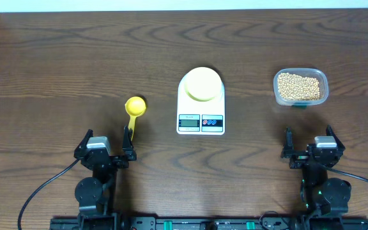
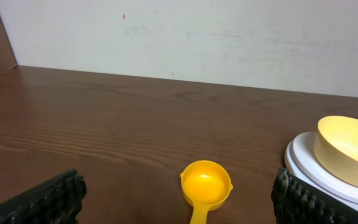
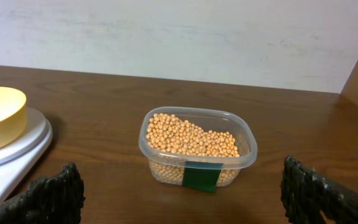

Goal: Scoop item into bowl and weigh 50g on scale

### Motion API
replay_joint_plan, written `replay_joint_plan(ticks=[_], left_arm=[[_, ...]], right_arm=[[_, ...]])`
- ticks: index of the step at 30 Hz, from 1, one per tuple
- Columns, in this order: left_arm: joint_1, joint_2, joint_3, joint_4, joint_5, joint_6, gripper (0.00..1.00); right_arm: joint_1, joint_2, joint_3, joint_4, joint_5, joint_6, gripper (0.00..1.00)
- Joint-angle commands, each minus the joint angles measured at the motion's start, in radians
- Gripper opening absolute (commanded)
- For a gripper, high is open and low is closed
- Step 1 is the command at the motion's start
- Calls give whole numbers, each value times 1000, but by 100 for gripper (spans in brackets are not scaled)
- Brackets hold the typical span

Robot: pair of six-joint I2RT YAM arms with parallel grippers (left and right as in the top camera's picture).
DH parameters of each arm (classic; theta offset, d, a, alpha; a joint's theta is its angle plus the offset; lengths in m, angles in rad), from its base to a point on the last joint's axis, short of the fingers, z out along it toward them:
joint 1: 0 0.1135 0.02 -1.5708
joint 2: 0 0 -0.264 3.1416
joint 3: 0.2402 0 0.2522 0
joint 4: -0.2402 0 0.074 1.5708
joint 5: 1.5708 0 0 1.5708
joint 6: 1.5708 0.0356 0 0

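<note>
Across the dark wooden counter (image 1: 56, 57), a white scale (image 1: 200, 121) sits at the centre; its display and two coloured buttons are too small to read. Both hands rest at the near edge, empty with jaws spread wide: the left hand (image 1: 106, 142) just in front of the yellow scoop (image 1: 133, 112), the right hand (image 1: 309, 142) facing a clear tub (image 3: 247, 155). The pale yellow bowl (image 1: 202, 84) stands on the scale's platform. Tan beans (image 1: 299, 86) fill the tub, whose dark green label (image 3: 202, 176) shows no legible writing.
</note>
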Motion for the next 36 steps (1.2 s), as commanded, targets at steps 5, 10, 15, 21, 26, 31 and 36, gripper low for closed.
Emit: replay_joint_plan(ticks=[5,10,15,21,26,31,36], left_arm=[[-4,-5,-10,-44,20,-4,98],[-4,-5,-10,-44,20,-5,98],[-4,-5,-10,-44,19,-4,98],[-4,-5,-9,-38,94,-92,98],[-8,-5,-9,-20,422,-437,98],[-8,-5,-9,106,461,-544,98],[-8,-5,26,330,489,-530,98]], right_arm=[[1,-5,-3,-2,-1,-9,99],[1,-5,-3,-2,-1,-9,99],[1,-4,-3,-2,-1,-9,99],[1,-4,-3,-2,-1,-9,99],[1,-4,-3,-2,-1,-9,99],[1,-4,-3,-2,-1,-10,99],[1,-4,-3,-2,-1,-9,99]])
